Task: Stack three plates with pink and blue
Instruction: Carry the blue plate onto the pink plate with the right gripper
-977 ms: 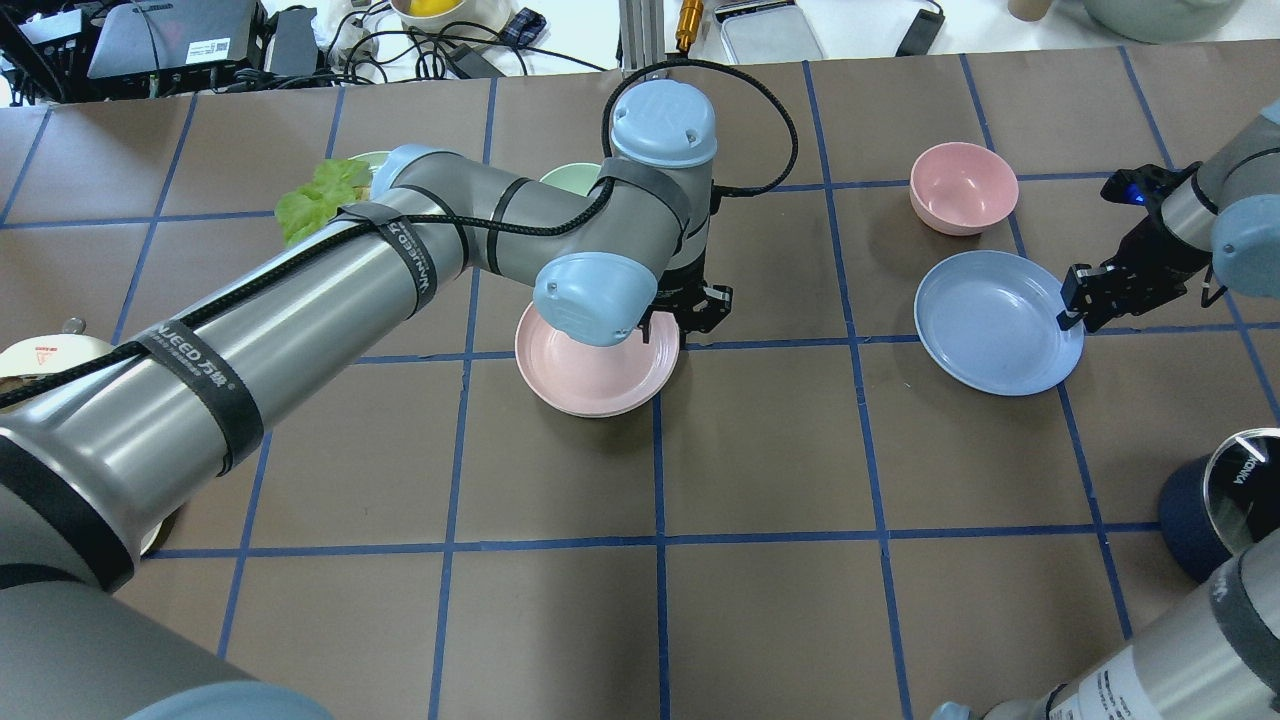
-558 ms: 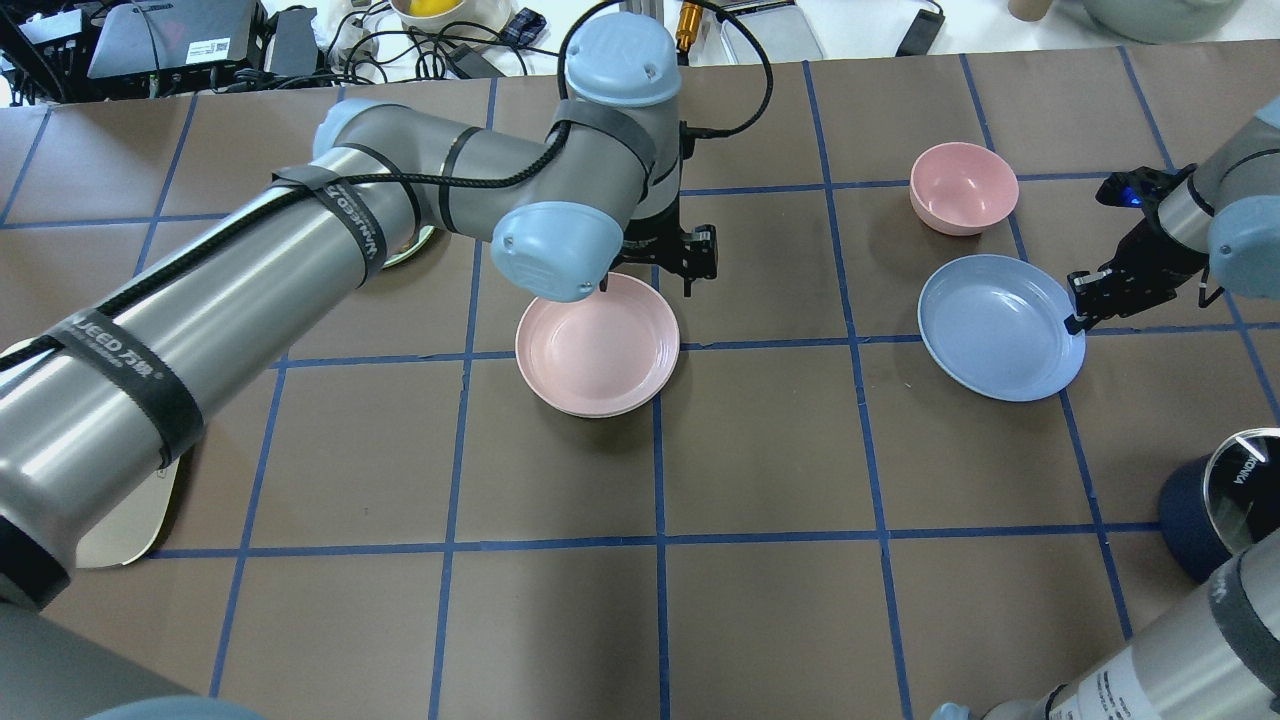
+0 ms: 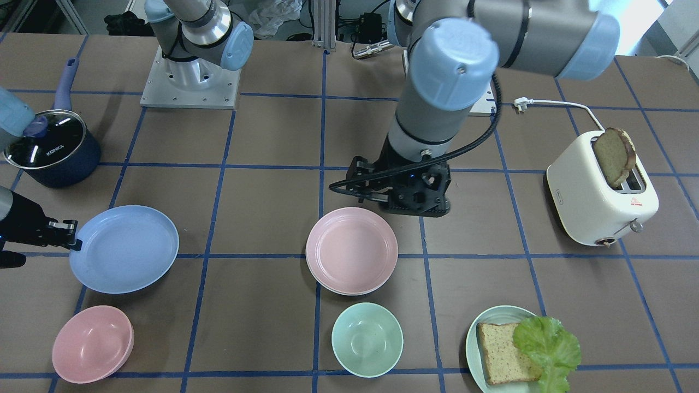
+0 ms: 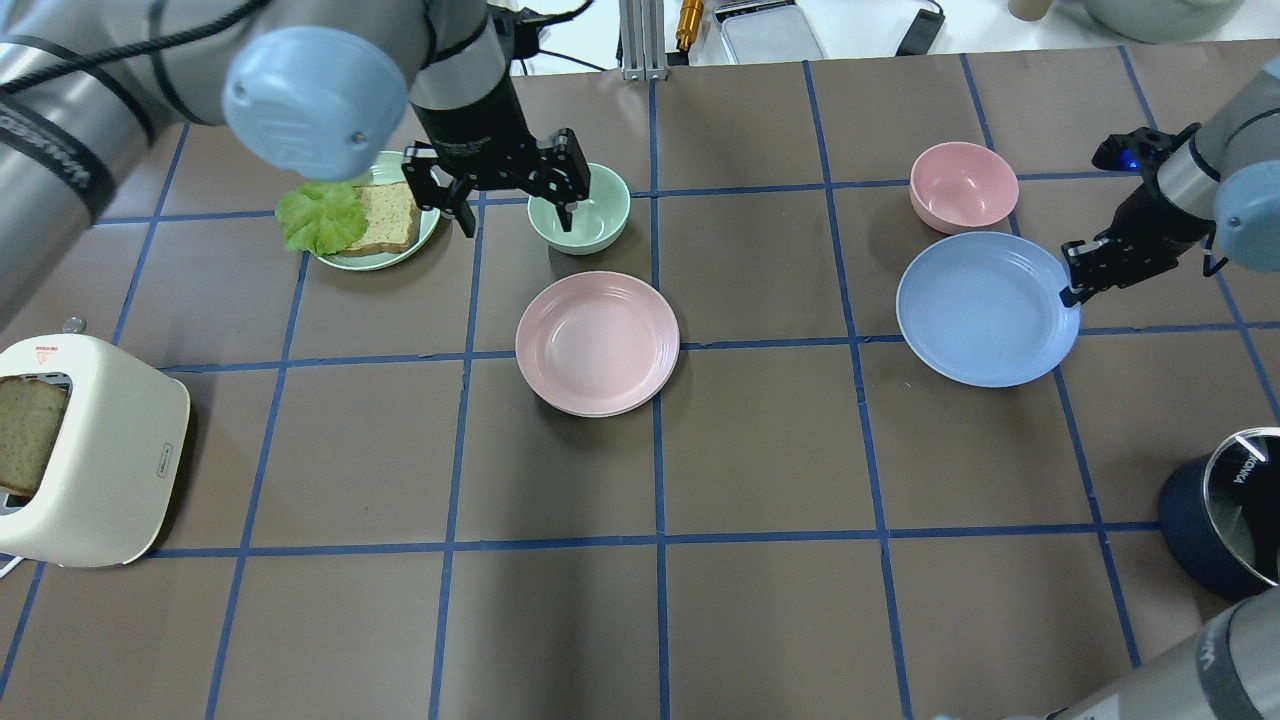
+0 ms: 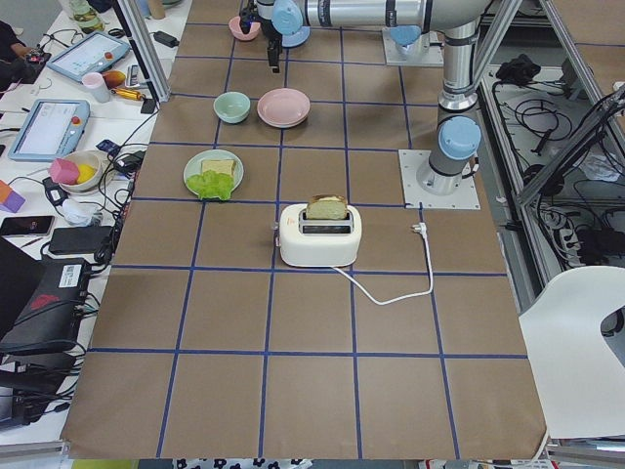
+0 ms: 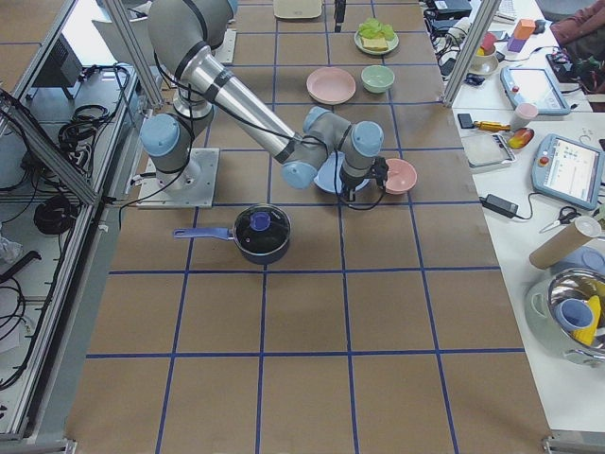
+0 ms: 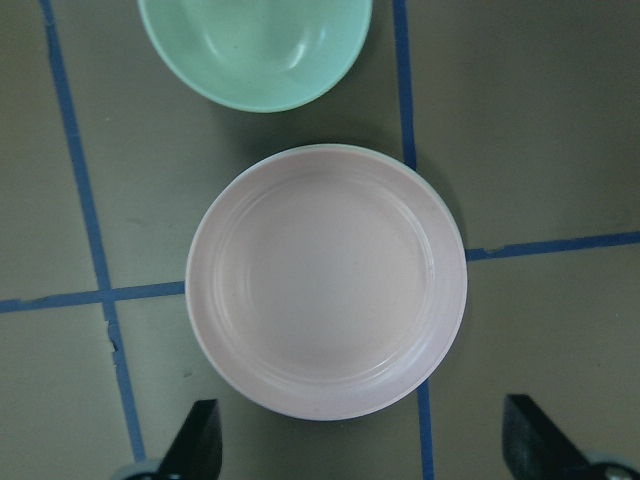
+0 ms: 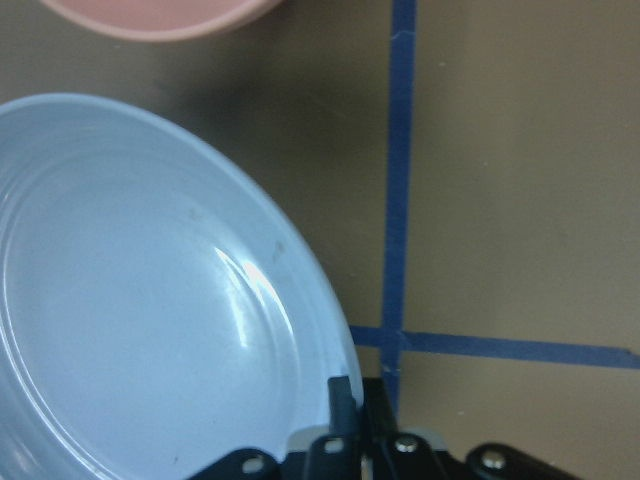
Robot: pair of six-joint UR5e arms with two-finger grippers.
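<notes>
The pale pink plate (image 4: 597,343) lies flat at the table's middle, also in the front view (image 3: 351,250) and the left wrist view (image 7: 325,280). A second rim shows just under it; I cannot tell its colour. No cream-white plate shows on its own. My left gripper (image 4: 515,215) hangs high above the pink plate, open and empty (image 7: 362,450). My right gripper (image 4: 1072,290) is shut on the right rim of the periwinkle blue plate (image 4: 985,310), which it holds slightly raised and tilted; the pinch shows in the right wrist view (image 8: 355,400) on the plate (image 8: 150,300).
A pink bowl (image 4: 963,187) stands just behind the blue plate. A mint-green bowl (image 4: 580,208) and a green plate with bread and lettuce (image 4: 360,215) stand behind the pink plate. A toaster (image 4: 80,460) is at the left, a dark pot (image 4: 1230,510) at the right.
My left arm has risen and drawn back from the pink plate, gripper open. My right gripper has raised the blue plate's rim and moved it slightly left.
</notes>
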